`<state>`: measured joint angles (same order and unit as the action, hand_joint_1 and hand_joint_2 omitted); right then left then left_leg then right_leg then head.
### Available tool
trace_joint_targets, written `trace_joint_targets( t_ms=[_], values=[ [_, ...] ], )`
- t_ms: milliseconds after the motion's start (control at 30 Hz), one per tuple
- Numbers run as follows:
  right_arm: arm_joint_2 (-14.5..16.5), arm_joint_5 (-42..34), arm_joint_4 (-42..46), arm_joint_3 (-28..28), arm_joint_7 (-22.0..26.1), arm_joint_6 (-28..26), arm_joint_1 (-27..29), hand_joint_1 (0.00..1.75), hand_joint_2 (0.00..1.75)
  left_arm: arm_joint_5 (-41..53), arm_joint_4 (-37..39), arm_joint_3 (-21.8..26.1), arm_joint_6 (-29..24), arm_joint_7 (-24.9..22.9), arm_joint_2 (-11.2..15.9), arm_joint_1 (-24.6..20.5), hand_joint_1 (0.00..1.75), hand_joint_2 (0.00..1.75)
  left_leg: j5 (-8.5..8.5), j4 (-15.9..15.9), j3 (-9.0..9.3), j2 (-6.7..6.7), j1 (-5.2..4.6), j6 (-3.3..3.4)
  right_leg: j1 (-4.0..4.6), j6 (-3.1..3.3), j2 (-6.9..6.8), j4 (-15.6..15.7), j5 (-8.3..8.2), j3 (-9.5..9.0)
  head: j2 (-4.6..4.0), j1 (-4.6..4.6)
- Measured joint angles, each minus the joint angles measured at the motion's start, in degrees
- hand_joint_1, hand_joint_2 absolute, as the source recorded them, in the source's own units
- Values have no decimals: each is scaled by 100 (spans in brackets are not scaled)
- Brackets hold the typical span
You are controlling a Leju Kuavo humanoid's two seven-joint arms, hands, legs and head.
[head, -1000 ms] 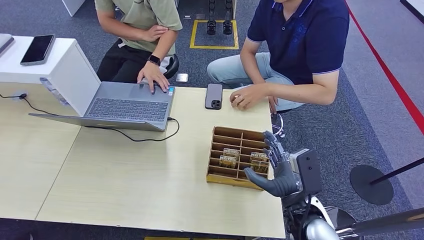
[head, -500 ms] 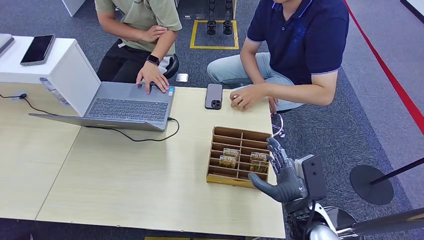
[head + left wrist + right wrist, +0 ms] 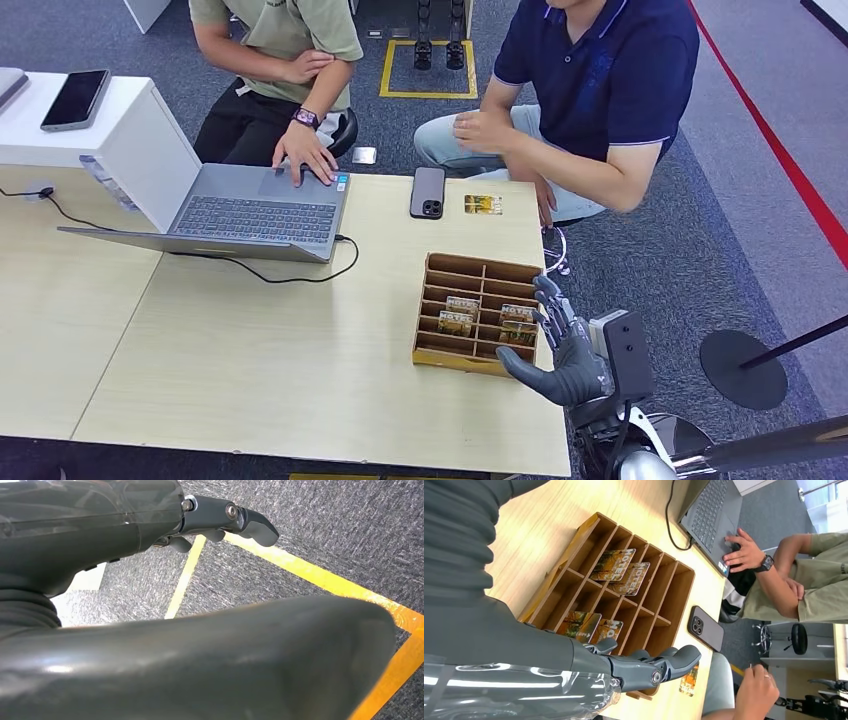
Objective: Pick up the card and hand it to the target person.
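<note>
Presently, pre-grasp: right hand, fingers spread and empty, hovers at the tray's 4 o'clock corner; cards stand inside. Next, descend and pinch one. Left hand apparently empty.

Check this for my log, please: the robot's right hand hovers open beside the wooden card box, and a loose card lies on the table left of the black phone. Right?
Not quite. In the head view the loose card lies right of the black phone, not left. The rest holds: the right hand hovers open beside the wooden card box.
</note>
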<state>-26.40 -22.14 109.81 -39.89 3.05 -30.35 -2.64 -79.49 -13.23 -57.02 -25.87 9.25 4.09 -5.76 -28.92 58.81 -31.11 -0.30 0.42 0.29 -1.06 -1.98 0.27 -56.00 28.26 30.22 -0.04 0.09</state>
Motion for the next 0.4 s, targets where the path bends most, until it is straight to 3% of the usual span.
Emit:
trace_joint_targets(
  t_ms=[400],
  values=[
    [-35, 274, 2, -4, -18, -273, 14, 0, 175, 9, 0, 0, 2, -20, -4, 0, 0, 0, 0, 0, 0, 0, 0, 0, 0, 0, 0, 0, 0, 0, 0, -1]
  ],
)
